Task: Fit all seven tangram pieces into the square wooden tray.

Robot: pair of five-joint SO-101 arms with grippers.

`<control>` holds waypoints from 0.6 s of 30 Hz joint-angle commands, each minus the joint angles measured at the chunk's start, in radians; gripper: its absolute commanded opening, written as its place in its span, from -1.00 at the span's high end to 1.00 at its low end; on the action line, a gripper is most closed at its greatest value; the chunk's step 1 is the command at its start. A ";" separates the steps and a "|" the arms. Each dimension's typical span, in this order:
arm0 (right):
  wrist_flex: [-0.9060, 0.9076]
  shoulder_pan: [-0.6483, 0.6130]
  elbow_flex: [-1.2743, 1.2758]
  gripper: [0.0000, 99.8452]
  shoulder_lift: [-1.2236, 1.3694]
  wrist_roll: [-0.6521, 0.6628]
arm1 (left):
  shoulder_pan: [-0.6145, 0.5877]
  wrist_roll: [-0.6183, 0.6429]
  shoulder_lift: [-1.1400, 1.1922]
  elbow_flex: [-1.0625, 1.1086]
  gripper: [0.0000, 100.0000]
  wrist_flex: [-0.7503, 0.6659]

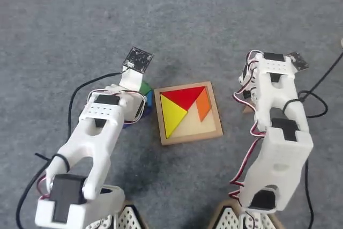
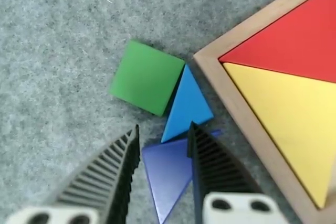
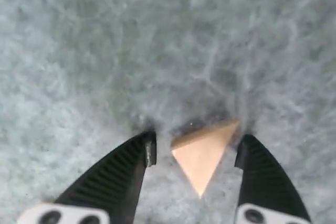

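Observation:
The square wooden tray [image 1: 215, 112] lies mid-table holding a red triangle [image 1: 185, 96], a yellow triangle [image 1: 171, 115] and an orange piece [image 1: 203, 103]. Just left of it sit a green square [image 2: 147, 77], a light blue triangle [image 2: 186, 103] and a dark blue triangle [image 2: 168, 174]. My left gripper [image 2: 163, 136] hangs open above them, its fingertips either side of the dark blue triangle's upper edge. The tray's corner [image 2: 247, 114] lies close beside it. Right of the tray, my right gripper [image 3: 197, 148] is open and low on the carpet, straddling a small peach triangle [image 3: 202, 156].
Grey carpet covers the table. Part of the tray floor [image 1: 198, 127] is bare wood. The left arm's body [image 1: 99, 132] and the right arm's body [image 1: 276, 127] stand over the near side, with cables [image 1: 316, 92] trailing at the right.

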 commanded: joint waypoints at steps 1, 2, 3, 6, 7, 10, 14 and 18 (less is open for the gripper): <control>-0.012 0.033 -0.009 0.52 -0.010 -0.009 | 0.000 0.002 -0.048 -0.008 0.71 -0.020; -0.012 0.033 -0.009 0.52 -0.010 -0.009 | 0.000 0.002 -0.048 -0.008 0.71 -0.020; -0.012 0.031 -0.009 0.52 -0.008 -0.009 | 0.000 0.002 -0.048 -0.008 0.71 -0.020; -0.012 0.025 -0.008 0.52 -0.004 -0.009 | 0.000 0.002 -0.048 -0.008 0.71 -0.020; -0.012 0.022 -0.008 0.52 -0.004 -0.009 | 0.000 0.002 -0.048 -0.008 0.71 -0.020; -0.010 0.016 -0.008 0.52 -0.004 -0.009 | 0.000 0.002 -0.048 -0.008 0.71 -0.020; -0.010 0.007 -0.006 0.55 -0.004 -0.009 | 0.000 0.002 -0.048 -0.008 0.71 -0.020; -0.010 0.005 -0.006 0.71 -0.004 -0.003 | 0.000 0.002 -0.048 -0.008 0.71 -0.020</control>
